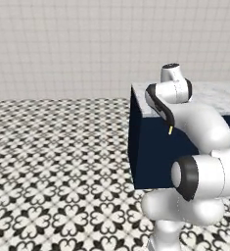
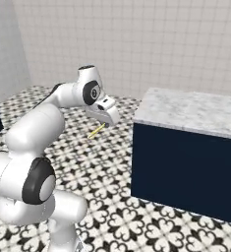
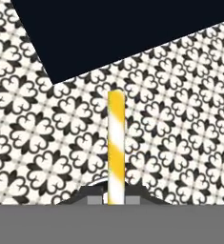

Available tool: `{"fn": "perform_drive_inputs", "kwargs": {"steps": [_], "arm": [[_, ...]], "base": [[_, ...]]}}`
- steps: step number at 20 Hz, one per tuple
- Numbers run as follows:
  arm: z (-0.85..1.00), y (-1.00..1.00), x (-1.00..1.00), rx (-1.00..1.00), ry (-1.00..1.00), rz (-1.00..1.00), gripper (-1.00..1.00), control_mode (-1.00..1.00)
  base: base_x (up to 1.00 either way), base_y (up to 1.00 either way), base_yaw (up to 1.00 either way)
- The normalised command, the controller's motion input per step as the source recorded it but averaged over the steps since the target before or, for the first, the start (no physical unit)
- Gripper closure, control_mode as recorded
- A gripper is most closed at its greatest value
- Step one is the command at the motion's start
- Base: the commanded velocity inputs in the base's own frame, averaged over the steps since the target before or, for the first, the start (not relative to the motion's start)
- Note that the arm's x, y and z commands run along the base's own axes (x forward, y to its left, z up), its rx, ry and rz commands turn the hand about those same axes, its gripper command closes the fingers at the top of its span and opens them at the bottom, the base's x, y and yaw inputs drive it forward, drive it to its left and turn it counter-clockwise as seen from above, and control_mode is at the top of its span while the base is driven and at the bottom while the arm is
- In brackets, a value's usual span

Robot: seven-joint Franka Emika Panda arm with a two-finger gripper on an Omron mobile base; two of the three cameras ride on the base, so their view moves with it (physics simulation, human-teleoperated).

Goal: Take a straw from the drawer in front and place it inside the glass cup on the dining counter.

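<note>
Gripper (image 2: 106,123) clamped tight on the straw (image 3: 116,143) | straw juts straight out beyond the fingertips | above patterned floor (image 2: 107,167), beside dining counter (image 2: 190,110)

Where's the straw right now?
The thin yellow-and-white striped straw is pinched in the gripper, held in the air over the black-and-white patterned floor, to the left of the marble-topped navy dining counter in the right base view.
</note>
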Motion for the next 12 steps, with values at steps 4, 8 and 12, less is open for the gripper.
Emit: {"fn": "perform_drive_inputs", "kwargs": {"steps": [4,8,12], "arm": [[0.00,0.00,0.00,0.00,0.00,0.00,1.00,1.00],[0.00,0.00,0.00,0.00,0.00,0.00,1.00,1.00],[0.00,0.00,0.00,0.00,0.00,0.00,1.00,1.00]], "base": [[0.87,0.96,-0.32],[0.96,0.87,-0.33],[0.94,0.81,-0.33]]}}
